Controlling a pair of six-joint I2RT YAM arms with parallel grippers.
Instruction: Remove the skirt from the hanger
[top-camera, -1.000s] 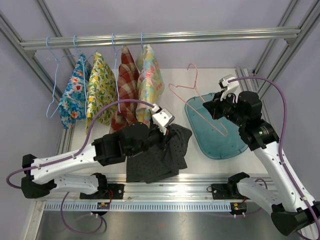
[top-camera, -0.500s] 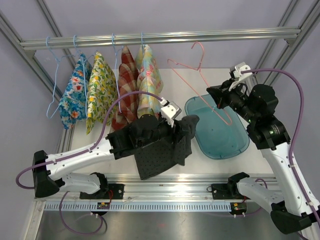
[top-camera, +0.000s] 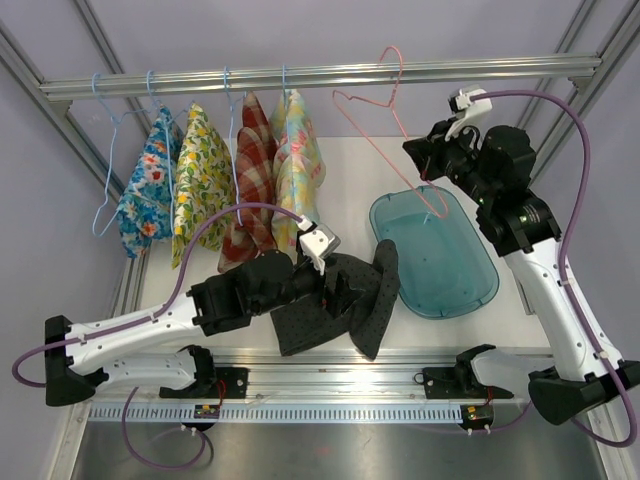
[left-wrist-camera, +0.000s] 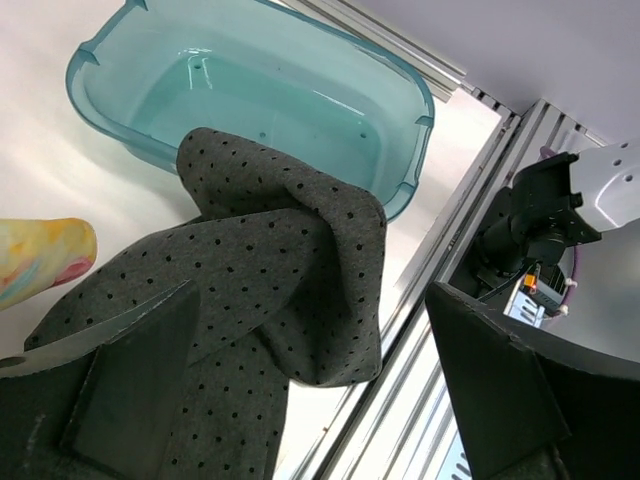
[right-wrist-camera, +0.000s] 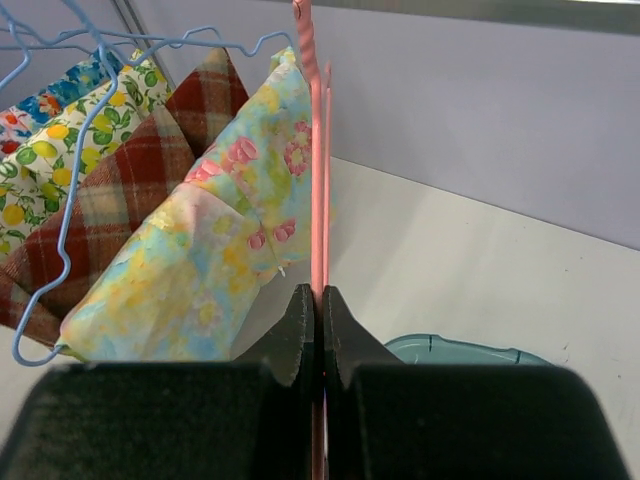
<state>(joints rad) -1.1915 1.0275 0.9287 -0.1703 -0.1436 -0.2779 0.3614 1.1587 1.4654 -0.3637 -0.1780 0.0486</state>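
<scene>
Skirt: the dark dotted skirt (top-camera: 340, 300) lies crumpled on the table, off its hanger, with one fold up against the teal tub (top-camera: 480, 290).
Left gripper (left-wrist-camera: 310, 300): jaws spread wide over the cloth with nothing between them.
Right gripper (right-wrist-camera: 313, 300): pinched tight on the pink hanger (top-camera: 385, 150), held high near the rail (top-camera: 480, 68).
Your move: lift the left arm straight up, so that no finger snags a fold.
Hanger: I'd say park it well clear of the skirt.
Watch: thin wire may swivel in that pinch, so go gently.
</scene>
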